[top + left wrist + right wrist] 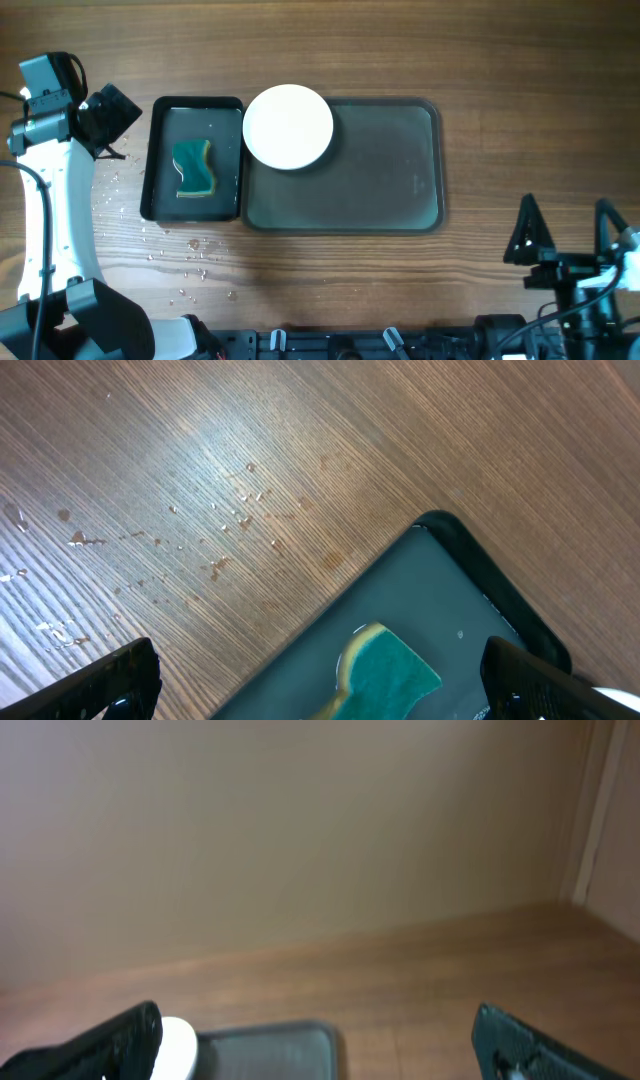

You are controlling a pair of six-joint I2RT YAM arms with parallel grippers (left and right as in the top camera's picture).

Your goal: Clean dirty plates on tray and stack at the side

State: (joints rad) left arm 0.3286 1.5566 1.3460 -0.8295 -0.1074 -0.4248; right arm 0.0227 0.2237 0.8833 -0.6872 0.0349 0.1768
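Note:
A round white plate with no smear showing lies over the top-left corner of the dark grey-green tray, overlapping its rim; whether more plates lie beneath it I cannot tell. My left gripper hovers open at the far left, beside the small black tray, its fingers wide apart with nothing between them. In the left wrist view the left gripper frames the sponge below. My right gripper stands open at the lower right, away from the tray. The right gripper looks towards the plate and tray.
A small black tray left of the big tray holds a teal and yellow sponge; its corner also shows from the left wrist. Water droplets speckle the wooden table at the left, and droplets show up close.

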